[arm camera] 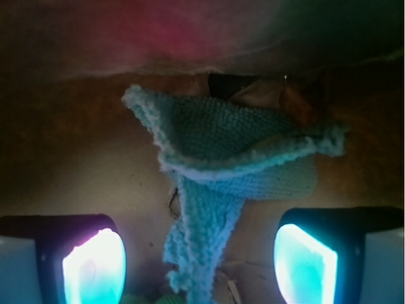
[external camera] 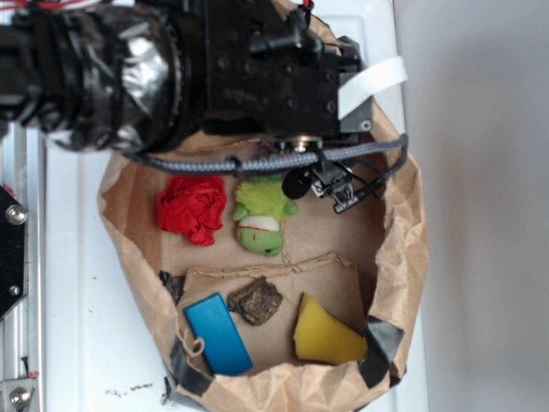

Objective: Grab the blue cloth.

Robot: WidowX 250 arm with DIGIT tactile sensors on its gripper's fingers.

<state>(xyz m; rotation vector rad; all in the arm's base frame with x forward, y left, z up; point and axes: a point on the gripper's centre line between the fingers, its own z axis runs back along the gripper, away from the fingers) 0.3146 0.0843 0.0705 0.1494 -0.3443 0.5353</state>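
Note:
In the wrist view the blue cloth (arm camera: 234, 149) lies crumpled on brown paper, pale teal with lighter frayed edges. Its narrow tail hangs down between my fingers. My gripper (arm camera: 199, 266) is open. The left pad (arm camera: 95, 266) and the right pad (arm camera: 304, 263) glow on either side of the tail and touch neither side of it. In the exterior view the cloth is hidden under my black arm (external camera: 257, 69), which reaches over the back of the paper bag.
The crumpled brown paper bag (external camera: 405, 245) walls in the workspace. Inside it lie a red ruffled ball (external camera: 190, 209), a green plush toy (external camera: 262, 221), a bright blue flat rectangle (external camera: 219, 333), a brown lump (external camera: 256, 300) and a yellow piece (external camera: 324, 333).

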